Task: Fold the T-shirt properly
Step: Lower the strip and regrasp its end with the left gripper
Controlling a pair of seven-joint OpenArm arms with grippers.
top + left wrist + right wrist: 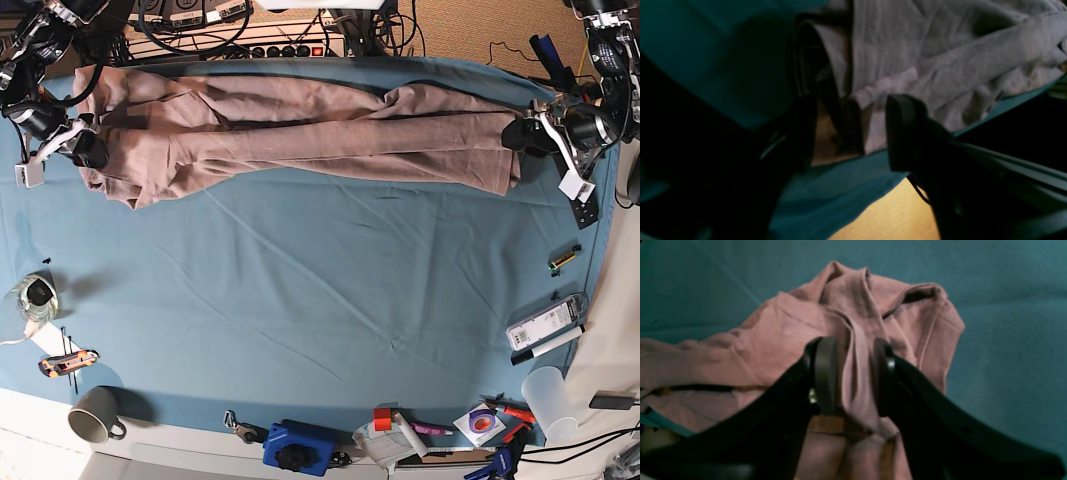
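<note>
The mauve-tan T-shirt [300, 130] lies stretched in long creases across the far side of the teal table cloth [320, 290]. My right gripper [85, 150] is at its left end. In the right wrist view this gripper [853, 373] is opening around a bunched fold of the shirt [860, 316]. My left gripper [525, 135] is at the shirt's right end. In the left wrist view it [848, 133] has the shirt's hem [940, 60] filling the gap between its fingers, close to the cloth's edge.
A grey mug [95, 425], a blue tool [298, 448] and small items line the front edge. A clear cup [548, 398], a marker and a white device [545, 325] are at the right. Cables and power strips [250, 35] run behind the table.
</note>
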